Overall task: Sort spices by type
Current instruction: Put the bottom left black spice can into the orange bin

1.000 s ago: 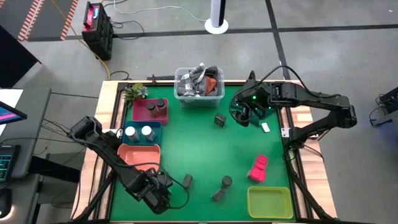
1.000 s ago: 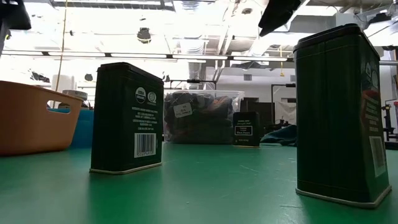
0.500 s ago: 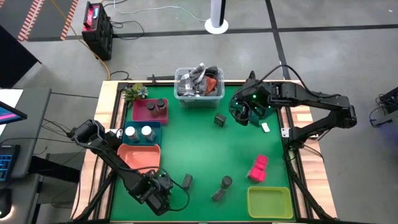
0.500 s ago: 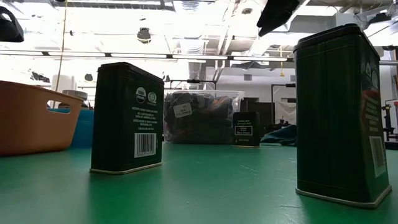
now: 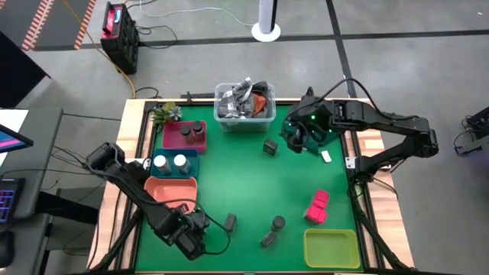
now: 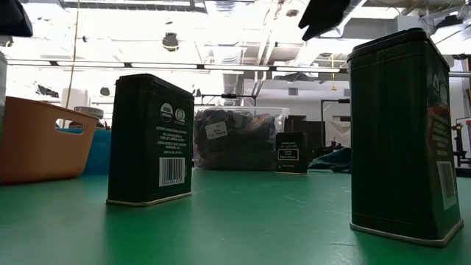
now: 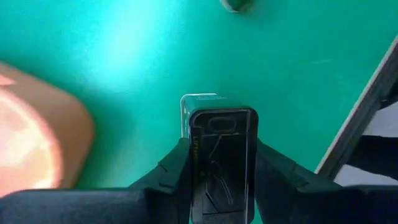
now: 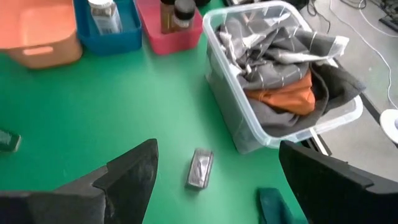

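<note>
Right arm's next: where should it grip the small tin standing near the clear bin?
Grip the small tin across its flat broad faces, high on the body, descending from above. It stands upright and alone on the mat, so both sides are free. The open right gripper hovers beside it.

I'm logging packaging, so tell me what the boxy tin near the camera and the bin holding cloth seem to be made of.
The boxy tin looks like painted sheet metal: dark green, slightly glossy, with a rolled seam at the base and printed labels. The bin looks like clear, smooth plastic: the crumpled cloth shows through its walls. Neither material is certain from looks alone.
</note>
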You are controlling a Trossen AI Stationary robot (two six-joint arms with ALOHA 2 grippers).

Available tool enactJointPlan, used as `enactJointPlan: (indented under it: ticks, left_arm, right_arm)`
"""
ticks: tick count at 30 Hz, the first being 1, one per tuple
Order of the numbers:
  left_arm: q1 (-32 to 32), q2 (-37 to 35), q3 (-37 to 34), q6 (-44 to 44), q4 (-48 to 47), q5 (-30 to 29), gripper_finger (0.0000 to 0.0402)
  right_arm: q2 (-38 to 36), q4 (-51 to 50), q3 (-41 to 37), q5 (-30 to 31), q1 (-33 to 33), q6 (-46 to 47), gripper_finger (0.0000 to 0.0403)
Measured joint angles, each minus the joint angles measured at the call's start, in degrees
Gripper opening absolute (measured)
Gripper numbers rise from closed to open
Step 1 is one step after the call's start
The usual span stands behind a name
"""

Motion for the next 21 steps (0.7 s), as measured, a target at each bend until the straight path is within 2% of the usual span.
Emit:
enactJointPlan:
  ticks: [6, 12, 16, 21]
  left_arm:
    - [0.0, -6.5, 0.0, 1.2, -6.3, -2.5, 0.0137]
    - [0.0, -16.4, 0.0, -1.4, -11.9, -9.1, 0.0131]
    - [0.0, -22.2, 0.0, -4.9, -21.1, -12.2, 0.0131]
    - [0.0, -26.2, -0.4, -12.8, -34.7, -12.6, 0.0132]
  right_arm:
    - [0.0, 0.9, 0.0, 0.0, -0.3, 1.2, 0.036]
    - [0.0, 2.6, 0.0, 0.0, -0.4, 2.9, 0.036]
    - [0.0, 4.8, 0.0, 0.0, -0.3, 4.0, 0.036]
    - [0.0, 5.0, 0.0, 0.0, -0.2, 5.8, 0.036]
